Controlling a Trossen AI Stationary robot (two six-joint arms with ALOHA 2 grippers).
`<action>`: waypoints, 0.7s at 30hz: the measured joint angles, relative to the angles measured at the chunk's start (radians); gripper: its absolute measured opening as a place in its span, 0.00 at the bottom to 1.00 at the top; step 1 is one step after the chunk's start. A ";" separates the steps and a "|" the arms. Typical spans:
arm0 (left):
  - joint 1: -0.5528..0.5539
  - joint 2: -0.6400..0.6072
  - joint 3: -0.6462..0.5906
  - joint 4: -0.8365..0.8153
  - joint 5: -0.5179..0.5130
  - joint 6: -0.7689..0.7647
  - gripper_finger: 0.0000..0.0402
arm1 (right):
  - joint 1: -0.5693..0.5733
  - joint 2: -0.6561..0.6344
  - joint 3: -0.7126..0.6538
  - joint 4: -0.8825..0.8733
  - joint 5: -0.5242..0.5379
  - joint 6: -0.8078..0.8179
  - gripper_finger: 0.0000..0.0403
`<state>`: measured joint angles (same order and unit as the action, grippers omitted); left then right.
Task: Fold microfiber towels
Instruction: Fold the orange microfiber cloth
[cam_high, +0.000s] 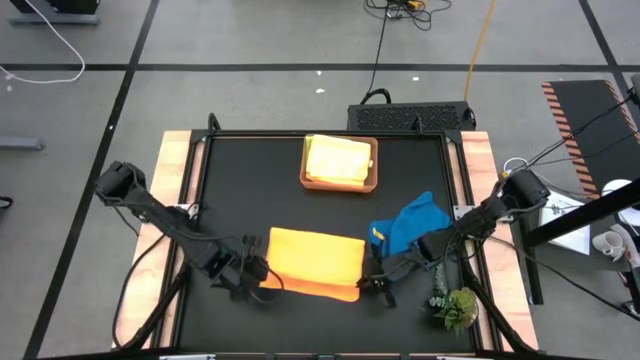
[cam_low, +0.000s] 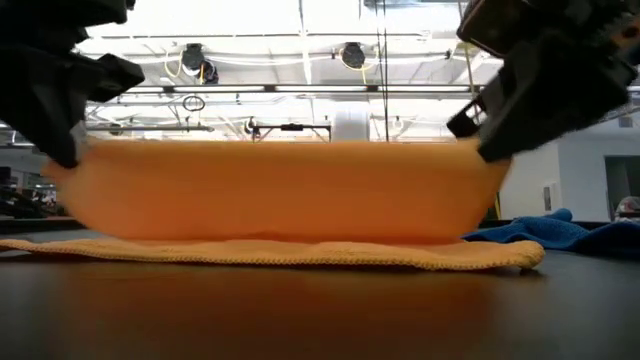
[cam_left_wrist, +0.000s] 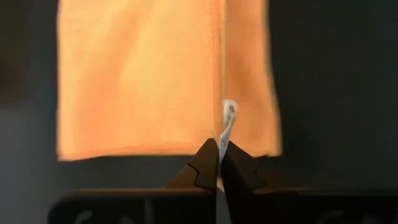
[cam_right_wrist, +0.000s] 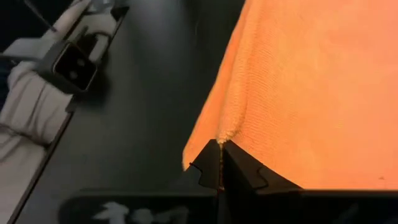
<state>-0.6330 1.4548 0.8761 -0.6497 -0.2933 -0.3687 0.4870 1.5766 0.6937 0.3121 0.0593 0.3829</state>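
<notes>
Fingers of the left gripper (cam_left_wrist: 219, 163) are pinched together on one near corner of the orange towel (cam_high: 314, 262), with a small white tag caught at the tips. The right gripper (cam_right_wrist: 221, 160) is likewise clamped on the opposite near corner, the hem bunched between its tips.

High view: the orange towel lies on the black table (cam_high: 260, 190) toward its near edge, the left gripper (cam_high: 256, 272) at one end and the right gripper (cam_high: 374, 277) at the other. Low view: the upper layer is lifted and stretched between the two grippers, while the lower layer lies flat on the table (a folded-over form).

A blue towel (cam_high: 408, 226) is crumpled just beside the orange one, on the right arm's side. A yellow towel (cam_high: 338, 159) sits folded in the brown tray (cam_high: 340, 185) farther back. A green plant sprig (cam_high: 455, 306) lies near the right front corner.
</notes>
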 joint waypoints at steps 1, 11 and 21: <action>-0.004 0.000 -0.001 0.022 0.012 0.000 0.05 | 0.000 0.009 0.000 0.008 -0.015 0.005 0.00; -0.011 0.000 -0.001 0.100 0.043 -0.014 0.22 | 0.000 0.024 -0.001 0.079 -0.120 0.021 0.15; 0.036 0.000 -0.001 0.095 0.021 -0.001 0.29 | -0.033 -0.094 0.000 -0.079 -0.010 0.045 0.32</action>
<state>-0.5974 1.4548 0.8753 -0.5543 -0.2720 -0.3697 0.4540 1.4829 0.6934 0.2334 0.0492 0.4275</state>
